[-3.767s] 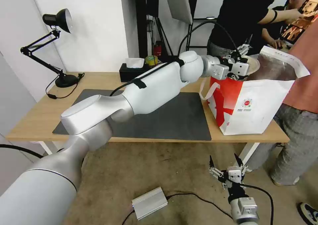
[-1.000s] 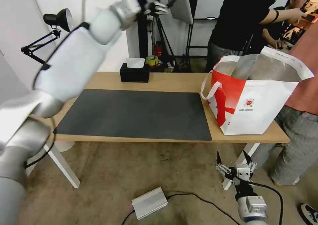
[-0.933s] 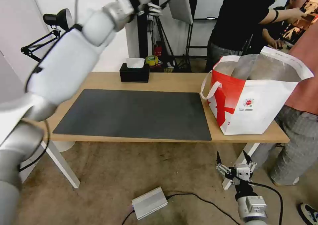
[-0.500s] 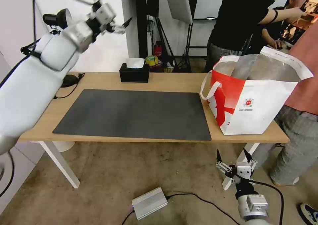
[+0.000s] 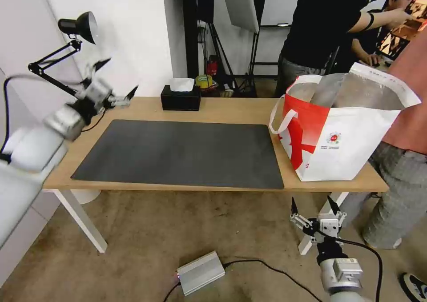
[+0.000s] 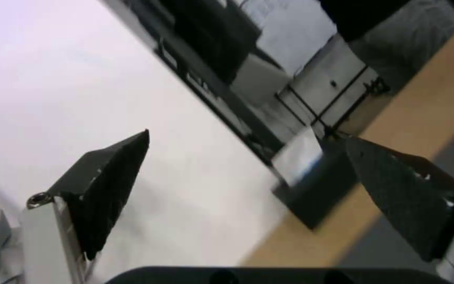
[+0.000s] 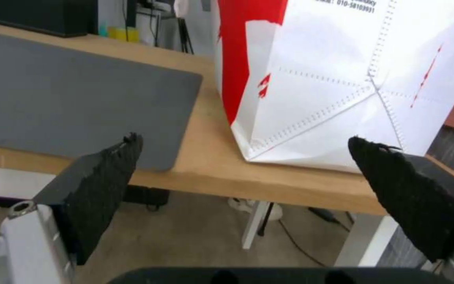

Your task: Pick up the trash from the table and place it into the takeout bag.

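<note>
The takeout bag (image 5: 342, 137), red and white with a foil lining, stands open at the right end of the table (image 5: 222, 108). The trash is out of view. My left gripper (image 5: 122, 74) hangs open and empty above the table's far left corner, just off the dark mat (image 5: 178, 151). The left wrist view shows its fingers (image 6: 111, 185) spread wide, with nothing between them. In front of the table's front edge, near the bag, my right gripper (image 5: 311, 200) is open and points forward. The right wrist view has that gripper (image 7: 244, 138) facing the bag (image 7: 343, 79) and the mat (image 7: 69, 98).
A black tissue box (image 5: 180, 98) sits at the table's back edge, seen blurred past the left fingers as the tissue box (image 6: 316, 189). A black desk lamp (image 5: 80, 26) stands at the left end. A silver box (image 5: 200, 273) and cables lie on the floor. People stand behind and right of the bag.
The left arm left the bag's mouth, swung up high, then leftward and down to the table's left end. The right gripper has hardly moved.
</note>
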{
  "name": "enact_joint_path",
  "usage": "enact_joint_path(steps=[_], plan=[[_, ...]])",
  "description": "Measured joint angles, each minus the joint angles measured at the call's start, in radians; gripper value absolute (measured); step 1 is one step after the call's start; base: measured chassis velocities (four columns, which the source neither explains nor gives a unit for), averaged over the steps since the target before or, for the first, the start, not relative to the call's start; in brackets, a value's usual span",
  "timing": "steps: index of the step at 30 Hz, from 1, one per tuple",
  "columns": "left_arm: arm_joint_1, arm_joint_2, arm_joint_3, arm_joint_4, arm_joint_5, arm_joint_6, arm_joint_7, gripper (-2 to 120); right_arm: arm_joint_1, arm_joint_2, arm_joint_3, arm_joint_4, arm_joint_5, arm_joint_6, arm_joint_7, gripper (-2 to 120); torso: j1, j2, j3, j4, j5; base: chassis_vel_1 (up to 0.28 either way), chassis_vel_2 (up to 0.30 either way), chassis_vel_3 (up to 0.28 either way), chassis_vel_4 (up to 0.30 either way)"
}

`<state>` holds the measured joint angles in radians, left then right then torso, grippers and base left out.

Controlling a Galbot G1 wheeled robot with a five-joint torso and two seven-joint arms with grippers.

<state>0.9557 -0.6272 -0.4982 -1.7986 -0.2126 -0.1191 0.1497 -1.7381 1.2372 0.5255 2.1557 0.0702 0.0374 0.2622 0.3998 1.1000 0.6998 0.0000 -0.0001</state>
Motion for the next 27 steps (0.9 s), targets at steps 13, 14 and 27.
enact_joint_path(steps=[13,14,27], plan=[[0.366,-0.206,-0.189,-0.152,-0.002,0.003,-0.051,100,0.003,-0.02,0.024,0.016,0.029,-0.006,0.001,100,0.0,0.0,0.0,0.0,0.0001,0.0,0.0,0.0,0.0],[0.366,-0.206,-0.189,-0.152,-0.002,0.003,-0.051,100,0.003,-0.02,0.024,0.016,0.029,-0.006,0.001,100,0.0,0.0,0.0,0.0,0.0001,0.0,0.0,0.0,0.0],[0.623,-0.44,-0.215,-0.323,-0.021,0.03,-0.163,100,0.007,-0.032,0.022,0.027,0.041,-0.008,-0.001,100,0.0,0.0,0.0,0.0,0.0002,0.0,0.0,0.0,0.0]])
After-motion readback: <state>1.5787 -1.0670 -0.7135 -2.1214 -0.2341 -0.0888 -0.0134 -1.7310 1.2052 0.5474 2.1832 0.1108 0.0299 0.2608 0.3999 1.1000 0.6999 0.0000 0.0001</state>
